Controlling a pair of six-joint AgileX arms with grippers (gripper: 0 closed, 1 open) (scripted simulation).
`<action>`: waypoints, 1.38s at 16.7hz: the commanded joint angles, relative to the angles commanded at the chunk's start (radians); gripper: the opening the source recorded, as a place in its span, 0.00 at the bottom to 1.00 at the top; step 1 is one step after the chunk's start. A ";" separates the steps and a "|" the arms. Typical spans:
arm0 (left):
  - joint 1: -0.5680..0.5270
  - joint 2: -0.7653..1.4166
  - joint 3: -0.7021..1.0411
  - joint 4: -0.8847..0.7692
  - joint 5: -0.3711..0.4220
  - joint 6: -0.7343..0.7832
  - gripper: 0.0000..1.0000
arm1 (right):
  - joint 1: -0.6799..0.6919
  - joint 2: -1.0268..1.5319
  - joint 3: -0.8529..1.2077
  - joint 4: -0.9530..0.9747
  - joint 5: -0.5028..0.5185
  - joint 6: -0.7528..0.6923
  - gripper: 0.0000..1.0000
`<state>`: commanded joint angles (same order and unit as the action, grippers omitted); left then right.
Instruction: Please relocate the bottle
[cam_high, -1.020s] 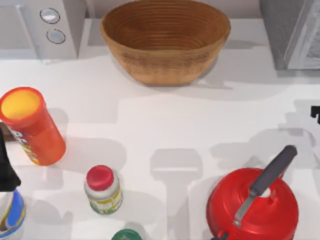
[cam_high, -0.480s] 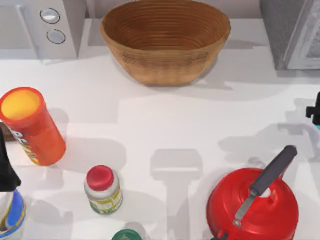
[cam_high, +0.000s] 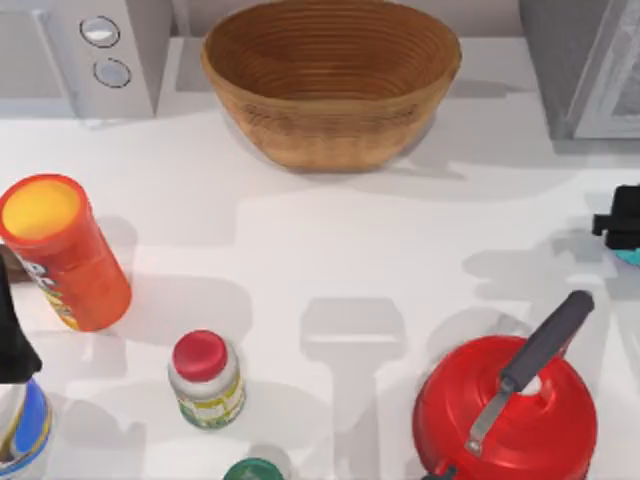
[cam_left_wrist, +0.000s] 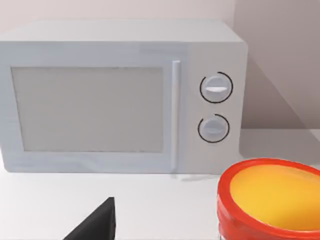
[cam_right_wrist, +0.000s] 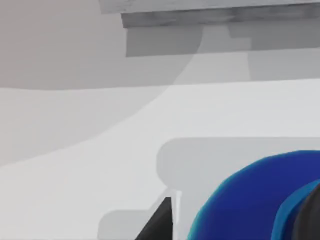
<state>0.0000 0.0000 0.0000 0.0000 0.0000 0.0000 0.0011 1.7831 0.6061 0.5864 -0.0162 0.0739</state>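
A kitchen counter: microwave (cam_left_wrist: 122, 97), red kettle (cam_high: 505, 410), woven basket (cam_high: 330, 75).

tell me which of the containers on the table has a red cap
The small white bottle with the green label, near the front left. The tall orange canister behind it has a yellow top instead.

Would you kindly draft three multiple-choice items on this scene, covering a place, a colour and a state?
1. Where does the wicker basket sit?
A. table's far middle
B. beside the kettle
C. left edge

2. What colour is the kettle?
A. green
B. red
C. white

3. How does the orange canister stand?
A. on its side
B. upside down
C. upright

Answers: 1 A, the top view shows it between microwave and grey appliance; 2 B, its body is red; 3 C, its yellow top faces up.
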 joint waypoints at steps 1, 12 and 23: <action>0.000 0.000 0.000 0.000 0.000 0.000 1.00 | 0.000 0.017 0.004 0.016 0.002 0.001 0.00; 0.000 0.000 0.000 0.000 0.000 0.000 1.00 | -0.001 0.024 0.005 0.022 0.003 0.002 0.53; 0.000 0.000 0.000 0.000 0.000 0.000 1.00 | -0.001 0.024 0.005 0.022 0.003 0.002 1.00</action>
<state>0.0000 0.0000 0.0000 0.0000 0.0000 0.0000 0.0005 1.8072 0.6116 0.6089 -0.0131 0.0762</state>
